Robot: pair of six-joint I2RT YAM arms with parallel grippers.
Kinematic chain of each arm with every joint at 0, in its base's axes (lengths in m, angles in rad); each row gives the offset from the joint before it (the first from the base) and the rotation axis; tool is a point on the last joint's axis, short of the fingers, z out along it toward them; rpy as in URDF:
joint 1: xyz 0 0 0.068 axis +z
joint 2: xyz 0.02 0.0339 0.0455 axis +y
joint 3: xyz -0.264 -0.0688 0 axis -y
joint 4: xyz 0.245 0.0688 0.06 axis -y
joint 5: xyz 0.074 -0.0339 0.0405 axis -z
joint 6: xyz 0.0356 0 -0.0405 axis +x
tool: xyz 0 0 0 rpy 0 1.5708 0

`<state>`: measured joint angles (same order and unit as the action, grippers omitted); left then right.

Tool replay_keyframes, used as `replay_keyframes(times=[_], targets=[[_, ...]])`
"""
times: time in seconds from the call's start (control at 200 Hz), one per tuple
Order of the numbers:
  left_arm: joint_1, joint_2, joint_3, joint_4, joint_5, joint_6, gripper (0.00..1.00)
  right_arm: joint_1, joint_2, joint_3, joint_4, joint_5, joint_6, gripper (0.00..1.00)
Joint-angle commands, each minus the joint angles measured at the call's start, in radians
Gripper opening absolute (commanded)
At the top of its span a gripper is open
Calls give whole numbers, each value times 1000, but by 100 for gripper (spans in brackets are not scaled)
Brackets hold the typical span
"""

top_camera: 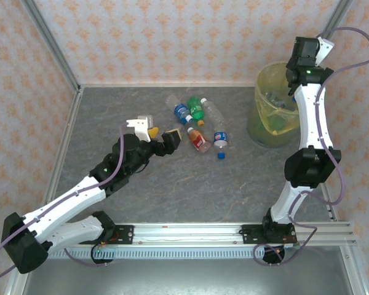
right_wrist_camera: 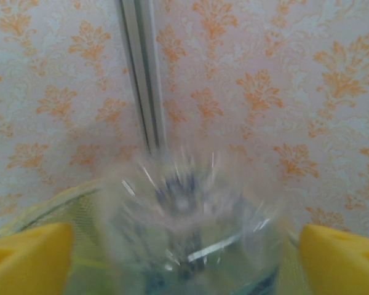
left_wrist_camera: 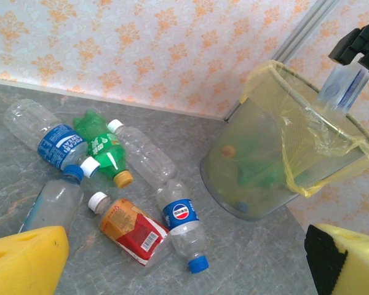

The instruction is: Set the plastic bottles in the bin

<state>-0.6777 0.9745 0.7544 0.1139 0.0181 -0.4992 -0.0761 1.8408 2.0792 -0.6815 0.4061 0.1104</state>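
Note:
Several plastic bottles lie in a cluster mid-table: a blue-labelled one (left_wrist_camera: 58, 144), a green one (left_wrist_camera: 104, 147), a clear one (left_wrist_camera: 144, 153), a red-orange one (left_wrist_camera: 132, 230), a Pepsi one (left_wrist_camera: 184, 221) and a blue-capped clear one (left_wrist_camera: 55, 203). My left gripper (top_camera: 163, 136) hovers open just left of them, its yellow fingers (left_wrist_camera: 24, 258) wide apart. The bin (top_camera: 261, 132), with its yellow bag, stands at the far right with bottles inside. My right gripper (top_camera: 293, 86) is above the bin, open. A clear bottle (right_wrist_camera: 190, 215), blurred by motion, is between its spread fingers over the bin rim (right_wrist_camera: 49, 209).
The Pepsi bottle's blue cap (top_camera: 221, 156) is at the front of the cluster. Patterned walls and metal frame posts (right_wrist_camera: 138, 74) enclose the table at the back and sides. Bare grey tabletop (top_camera: 234, 190) stretches between the cluster and the arm bases.

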Motion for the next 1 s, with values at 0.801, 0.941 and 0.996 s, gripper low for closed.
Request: replay_keyframes(times=[0.801, 0.941, 0.996], targets=[[224, 354, 79, -134, 113, -27, 90, 95, -338, -175, 10, -487, 60, 100], [239, 426, 112, -154, 124, 39, 87, 145, -374, -242, 16, -586, 78, 100], [240, 460, 130, -163, 127, 75, 86, 162, -385, -266, 19, -615, 87, 100]])
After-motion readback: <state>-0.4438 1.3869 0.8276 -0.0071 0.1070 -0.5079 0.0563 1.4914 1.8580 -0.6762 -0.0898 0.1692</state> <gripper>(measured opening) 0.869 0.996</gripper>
